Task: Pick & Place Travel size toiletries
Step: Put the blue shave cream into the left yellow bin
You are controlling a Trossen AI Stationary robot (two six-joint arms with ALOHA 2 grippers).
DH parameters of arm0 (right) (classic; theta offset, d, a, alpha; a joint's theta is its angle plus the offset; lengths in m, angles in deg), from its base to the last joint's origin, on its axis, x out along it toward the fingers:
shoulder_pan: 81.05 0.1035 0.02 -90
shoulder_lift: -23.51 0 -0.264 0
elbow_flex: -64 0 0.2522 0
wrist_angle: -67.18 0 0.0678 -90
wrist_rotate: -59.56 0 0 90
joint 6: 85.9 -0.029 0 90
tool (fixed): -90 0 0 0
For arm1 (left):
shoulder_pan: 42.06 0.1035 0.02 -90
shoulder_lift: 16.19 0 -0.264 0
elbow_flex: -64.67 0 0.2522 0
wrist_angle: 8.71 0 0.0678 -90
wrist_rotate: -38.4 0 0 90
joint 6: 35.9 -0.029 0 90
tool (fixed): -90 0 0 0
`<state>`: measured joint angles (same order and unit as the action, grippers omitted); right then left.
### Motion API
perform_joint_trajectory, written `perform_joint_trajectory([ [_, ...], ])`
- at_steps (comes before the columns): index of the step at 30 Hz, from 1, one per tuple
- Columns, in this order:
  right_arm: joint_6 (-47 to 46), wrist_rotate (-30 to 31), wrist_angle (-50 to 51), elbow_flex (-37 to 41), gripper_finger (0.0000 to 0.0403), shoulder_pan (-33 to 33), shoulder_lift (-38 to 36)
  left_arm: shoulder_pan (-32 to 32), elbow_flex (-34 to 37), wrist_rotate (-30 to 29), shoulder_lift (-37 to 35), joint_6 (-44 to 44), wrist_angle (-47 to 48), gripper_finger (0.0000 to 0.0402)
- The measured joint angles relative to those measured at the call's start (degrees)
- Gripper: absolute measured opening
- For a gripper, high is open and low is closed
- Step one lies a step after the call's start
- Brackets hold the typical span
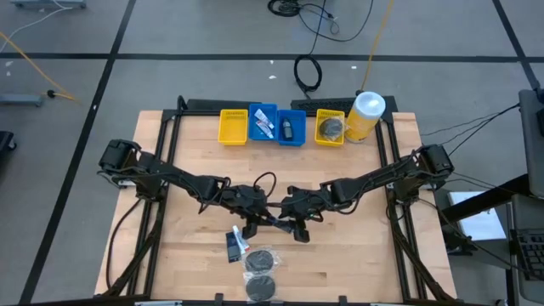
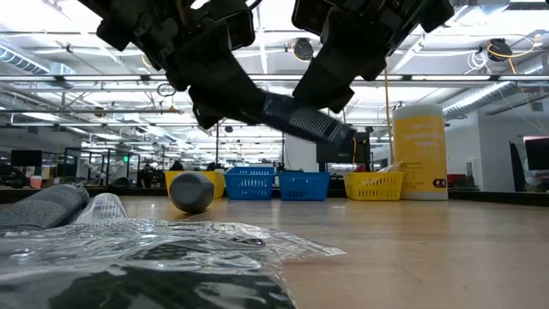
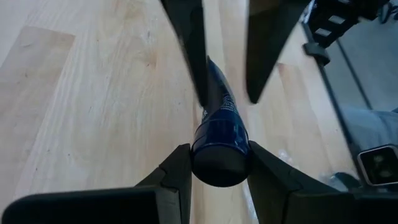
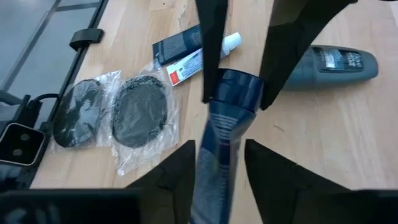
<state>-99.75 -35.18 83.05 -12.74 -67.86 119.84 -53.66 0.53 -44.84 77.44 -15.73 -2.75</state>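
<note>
High view: mid-handover above the surface (image 1: 357, 255), my left gripper (image 3: 219, 168) fingers clamp the dark blue tube (image 3: 219, 140) by its cap, my right gripper (image 4: 219, 163) fingers flank its tail loosely. Bins (image 1: 277, 125) hold some toiletries; puffs (image 1: 260, 259) remain.

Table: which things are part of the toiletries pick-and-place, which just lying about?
Job: dark blue plastic tube in left gripper; white printed tube; another dark blue tube; dark grey round mesh puffs; grey plastic bottle; yellow and blue plastic bins.
Lying about: big yellow canister; floor cables.
</note>
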Motion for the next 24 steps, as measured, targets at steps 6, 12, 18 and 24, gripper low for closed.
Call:
perform_joint_trajectory([
  [6,0.0,0.0,0.9,0.0,0.0166,0.0,-0.4,0.0,0.0,-1.4,0.0,0.1,0.8,0.0108],
  [12,0.5,0.2,3.8,0.0,0.0173,-0.4,-0.4,0.5,0.0,-3.6,0.0,1.6,6.2,0.0108],
  [18,1.3,0.2,6.4,0.0,0.0167,-1.0,-0.4,1.6,0.1,-5.6,-2.0,3.1,12.4,0.0108],
  [24,1.1,0.4,9.0,0.0,0.0165,-2.4,-0.4,1.6,0.1,-13.3,-10.5,3.2,22.1,0.0108],
])
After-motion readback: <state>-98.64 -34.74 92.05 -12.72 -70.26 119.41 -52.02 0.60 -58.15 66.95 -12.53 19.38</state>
